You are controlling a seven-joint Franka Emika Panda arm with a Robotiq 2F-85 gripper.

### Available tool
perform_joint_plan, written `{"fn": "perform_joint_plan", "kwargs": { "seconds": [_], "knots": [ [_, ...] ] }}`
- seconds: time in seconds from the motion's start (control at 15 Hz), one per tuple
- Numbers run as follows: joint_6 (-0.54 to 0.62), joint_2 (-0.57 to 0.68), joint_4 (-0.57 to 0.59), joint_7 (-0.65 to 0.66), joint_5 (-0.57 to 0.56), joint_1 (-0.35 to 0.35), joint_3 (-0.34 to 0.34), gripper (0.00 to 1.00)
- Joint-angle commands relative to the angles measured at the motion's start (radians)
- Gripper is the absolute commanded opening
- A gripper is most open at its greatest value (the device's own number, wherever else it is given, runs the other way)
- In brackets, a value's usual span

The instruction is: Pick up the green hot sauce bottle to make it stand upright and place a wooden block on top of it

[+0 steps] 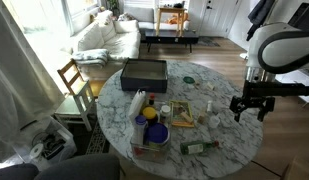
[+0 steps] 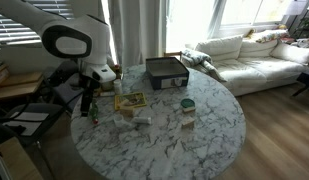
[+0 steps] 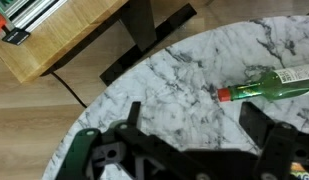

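The green hot sauce bottle [image 3: 272, 85] lies on its side on the marble table [image 3: 184, 80], its red cap pointing toward the table's edge. It also shows lying near the table's rim in an exterior view [image 1: 199, 147]. My gripper [image 3: 192, 125] is open and empty, hovering over the table edge, with the bottle just beyond one finger. In both exterior views the gripper [image 1: 250, 105] [image 2: 88, 100] hangs at the table's rim. A small pale block [image 1: 208, 106] lies on the table; it is too small to tell whether it is wood.
A black tray [image 1: 144, 72] [image 2: 166, 72] stands at the far side. A white bottle [image 1: 139, 103], a blue tub [image 1: 154, 131], a green lid [image 2: 187, 104] and a yellow book [image 2: 130, 101] crowd the table. A wooden chair [image 1: 74, 85] stands beside it.
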Motion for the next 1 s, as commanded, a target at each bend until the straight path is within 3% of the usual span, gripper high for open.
{"fn": "perform_joint_plan", "kwargs": {
  "seconds": [0.0, 0.33, 0.73, 0.93],
  "knots": [
    [0.040, 0.039, -0.007, -0.061, 0.167, 0.018, -0.040, 1.00],
    [0.148, 0.139, -0.052, -0.152, 0.493, 0.012, -0.064, 1.00],
    [0.167, 0.245, -0.079, -0.328, 0.892, 0.002, -0.070, 1.00],
    [0.163, 0.285, -0.073, -0.371, 0.942, 0.011, -0.069, 1.00]
  ]
}}
